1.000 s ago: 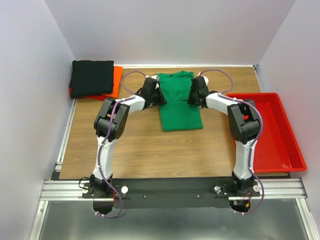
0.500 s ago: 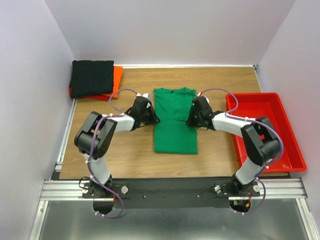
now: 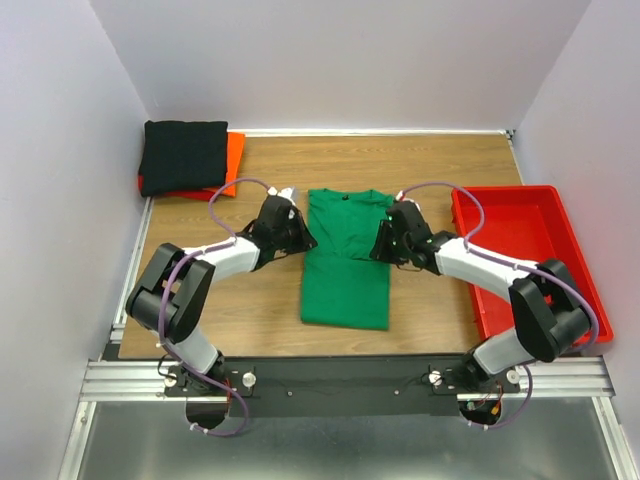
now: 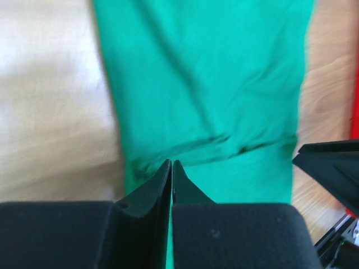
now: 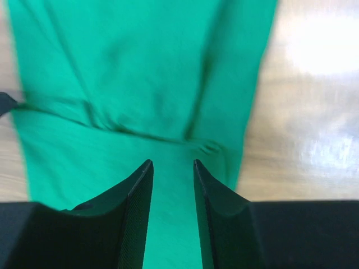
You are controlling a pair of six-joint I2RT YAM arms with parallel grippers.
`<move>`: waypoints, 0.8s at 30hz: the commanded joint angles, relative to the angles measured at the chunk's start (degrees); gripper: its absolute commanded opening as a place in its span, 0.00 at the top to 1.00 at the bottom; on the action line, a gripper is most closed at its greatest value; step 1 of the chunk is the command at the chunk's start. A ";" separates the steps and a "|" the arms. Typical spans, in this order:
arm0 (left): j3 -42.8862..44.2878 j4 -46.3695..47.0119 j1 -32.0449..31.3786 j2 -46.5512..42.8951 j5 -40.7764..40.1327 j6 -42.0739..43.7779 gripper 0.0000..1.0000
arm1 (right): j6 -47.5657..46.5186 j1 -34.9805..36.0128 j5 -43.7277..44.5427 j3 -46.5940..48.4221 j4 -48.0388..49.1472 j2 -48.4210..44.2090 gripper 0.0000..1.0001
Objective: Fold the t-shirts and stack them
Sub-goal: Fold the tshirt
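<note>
The bright green t-shirt [image 3: 345, 270] lies as a long narrow strip in the middle of the table, collar at the far end. It fills the left wrist view [image 4: 207, 84] and the right wrist view [image 5: 129, 67]. My left gripper [image 3: 300, 235] is at its left edge about halfway down. Its jaws [image 4: 171, 162] are pressed together with a thin line of green cloth between them. My right gripper [image 3: 383, 240] is at the right edge. Its jaws [image 5: 171, 162] stand apart over the cloth. The black t-shirt [image 3: 183, 155] lies folded on the orange-red t-shirt [image 3: 233, 150] at the far left corner.
A rigid red plastic tray [image 3: 590, 300] stands on the right side of the table, close to my right arm. Grey walls close in the left, right and far sides. A metal rail runs along the near edge.
Both grippers have pulled back toward the near edge and dragged the green t-shirt with them. It now lies lower on the table and slightly skewed.
</note>
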 commanded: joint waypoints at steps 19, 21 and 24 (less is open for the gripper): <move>37.18 -9.67 5.86 26.62 -8.63 4.50 0.89 | -8.91 -11.11 7.89 36.81 -1.89 29.41 0.68; 38.93 -9.50 6.47 28.91 -9.15 4.32 0.89 | -9.26 -11.72 9.21 37.69 -1.89 31.53 0.68; 40.34 -9.67 7.18 30.93 -9.42 4.06 0.89 | -9.44 -12.69 9.65 37.96 -1.98 33.81 0.69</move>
